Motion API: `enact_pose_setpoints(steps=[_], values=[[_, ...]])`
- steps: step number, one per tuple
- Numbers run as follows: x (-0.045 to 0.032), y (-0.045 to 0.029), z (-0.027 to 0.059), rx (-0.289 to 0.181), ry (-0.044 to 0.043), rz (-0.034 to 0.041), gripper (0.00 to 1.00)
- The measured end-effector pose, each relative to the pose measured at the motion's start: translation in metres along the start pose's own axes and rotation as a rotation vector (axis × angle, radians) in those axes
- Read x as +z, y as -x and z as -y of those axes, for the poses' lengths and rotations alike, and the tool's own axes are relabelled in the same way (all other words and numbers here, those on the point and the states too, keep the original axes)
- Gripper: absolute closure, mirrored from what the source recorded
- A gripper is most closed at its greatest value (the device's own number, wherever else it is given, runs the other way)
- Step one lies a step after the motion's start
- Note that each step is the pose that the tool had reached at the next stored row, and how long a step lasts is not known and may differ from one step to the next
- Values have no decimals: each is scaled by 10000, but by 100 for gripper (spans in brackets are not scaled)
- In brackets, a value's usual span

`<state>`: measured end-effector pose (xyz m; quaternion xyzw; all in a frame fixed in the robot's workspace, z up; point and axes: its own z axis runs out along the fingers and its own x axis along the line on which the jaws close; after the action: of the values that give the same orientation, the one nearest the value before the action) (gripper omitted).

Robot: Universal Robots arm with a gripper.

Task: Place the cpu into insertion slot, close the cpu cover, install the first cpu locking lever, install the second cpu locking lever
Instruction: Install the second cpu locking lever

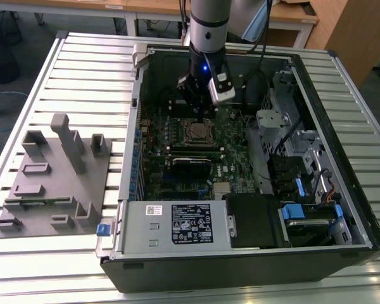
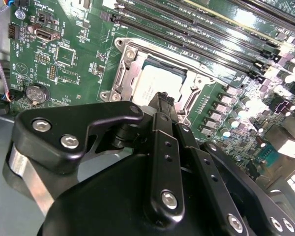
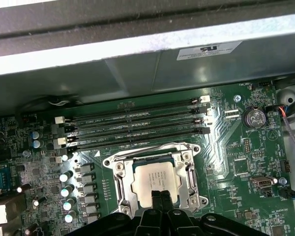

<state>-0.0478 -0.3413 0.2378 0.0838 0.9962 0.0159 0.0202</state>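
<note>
In the exterior view the arm (image 1: 209, 25) comes down from the top centre of the frame into an open computer case (image 1: 342, 158) that lies on a slatted metal table (image 1: 82, 63). The gripper (image 1: 199, 109) hangs just above the middle of the green board (image 1: 234, 145). On the left part of the frame a grey fixture (image 1: 54, 177) with several holders stands on the table, close beside the case.

The cpu (image 3: 155, 183) lies already in the slot (image 3: 119, 189), in the lower centre of the first wrist view. Its pale metal top shows through the square window of the cover (image 3: 152, 149), which lies flat around it, so the cover looks closed. I cannot tell whether the levers are locked. Above the slot in this frame run four long black memory slots (image 3: 137, 125), and a round coin battery (image 3: 254, 118) sits at the right.

The two black fingertips (image 3: 155, 200) stand together, with only a thin line between them, and they hold nothing. They are at the lower edge of the cpu, touching it or just over it; which one I cannot tell. In the second wrist view the fingertips (image 2: 163, 101) point at the same edge of the cpu (image 2: 155, 86), and the black gripper body fills the lower half of the frame
</note>
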Motion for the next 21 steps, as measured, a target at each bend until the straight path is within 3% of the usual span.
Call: enact_pose_setpoints(steps=[21], values=[[-14,11,63,0,1,0,90]])
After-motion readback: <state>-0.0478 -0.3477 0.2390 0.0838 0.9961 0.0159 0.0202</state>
